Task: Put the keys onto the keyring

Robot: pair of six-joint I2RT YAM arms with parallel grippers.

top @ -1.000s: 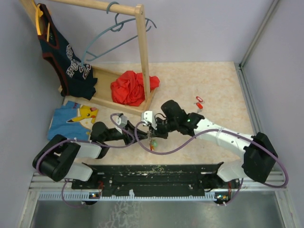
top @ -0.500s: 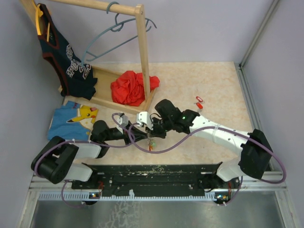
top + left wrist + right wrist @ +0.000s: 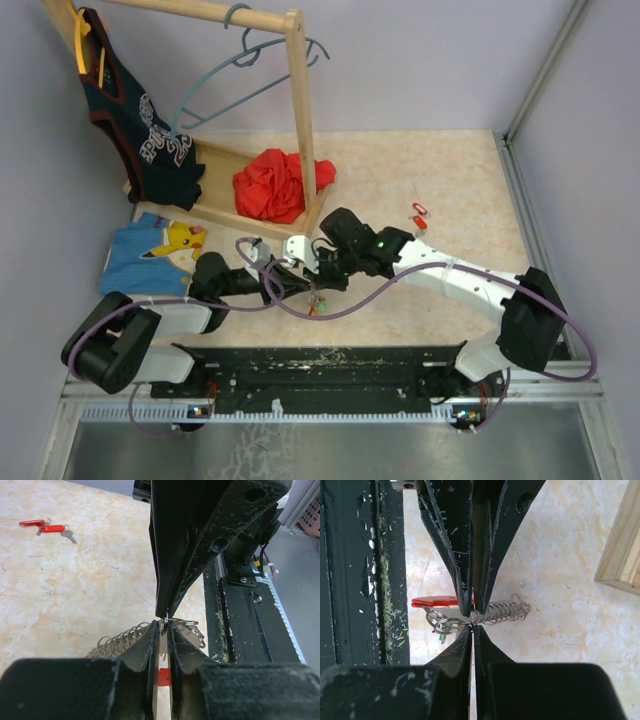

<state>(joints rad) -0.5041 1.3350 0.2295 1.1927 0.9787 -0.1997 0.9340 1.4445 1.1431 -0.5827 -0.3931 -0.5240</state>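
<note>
1. The keyring [image 3: 164,624] is thin grey wire. It is held above the table's near middle, where the four black, scuffed fingertips meet.
2. Beside it hang a coiled wire spring [image 3: 502,612], one red-tagged key [image 3: 437,601] and a sliver of one green tag [image 3: 441,638].
3. The right gripper [image 3: 472,630] has its jaws pressed together, nipping the keyring's wire at the tips.
4. The left gripper [image 3: 162,630] shows only a narrow slit, with the ring at its tips. Whether it actually bites cannot be told.
5. Two loose red keys [image 3: 42,526] lie close together, farther right on the mottled beige table [image 3: 450,170].
6. At the far left stands a wooden rack [image 3: 298,120] with one grey-blue hanger [image 3: 240,75] and one dark jersey [image 3: 135,120]. A crumpled red cloth [image 3: 272,185] lies at its base.
</note>
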